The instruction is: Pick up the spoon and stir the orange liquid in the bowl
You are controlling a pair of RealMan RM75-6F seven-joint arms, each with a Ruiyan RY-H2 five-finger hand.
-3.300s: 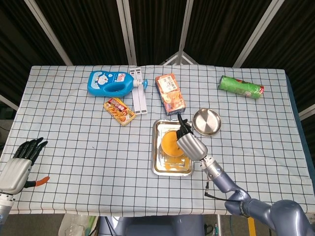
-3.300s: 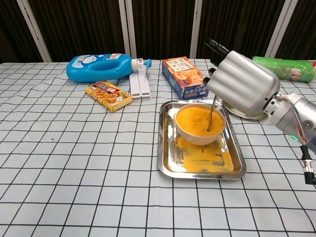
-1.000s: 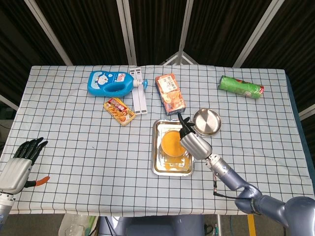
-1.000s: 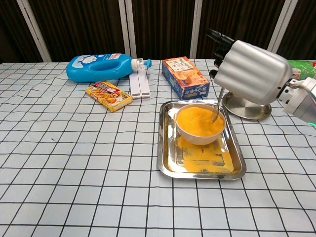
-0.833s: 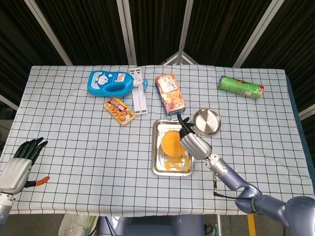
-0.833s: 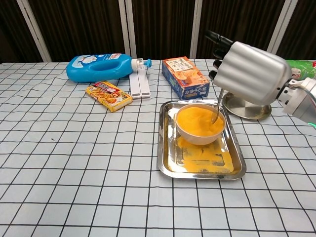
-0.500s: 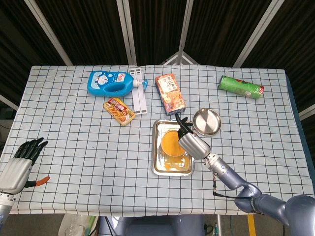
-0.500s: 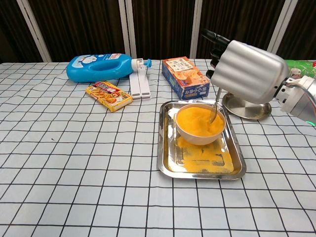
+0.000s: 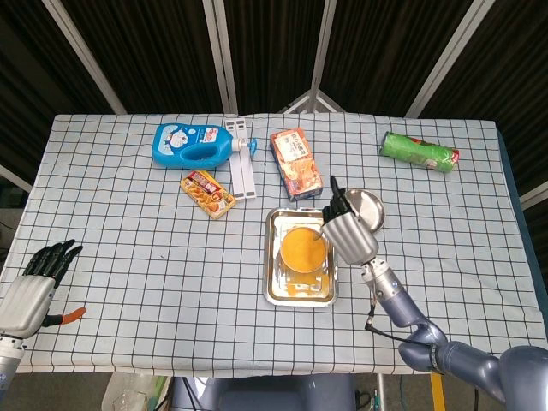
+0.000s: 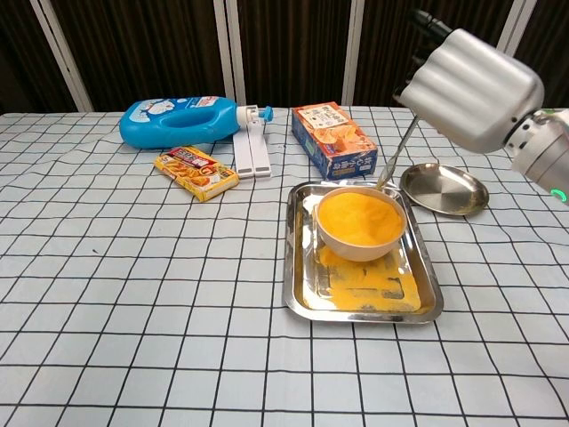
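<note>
Right hand [image 10: 471,84] grips spoon [image 10: 395,156], tip at bowl [image 10: 359,224] rim, 1 o'clock side. Bowl of orange liquid [image 9: 301,249] sits in tray [image 10: 302,285]. Left hand [image 9: 30,291] idle, fingers spread, empty. Advice: lower tip, small circles, avoid rim.

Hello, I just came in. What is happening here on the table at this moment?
The robot's right hand holds a spoon by its handle, slanting down to the far rim of a white bowl full of orange liquid. The bowl stands in a metal tray that has orange spill on its floor. The left hand rests idle at the near left edge of the table, fingers apart, holding nothing.
</note>
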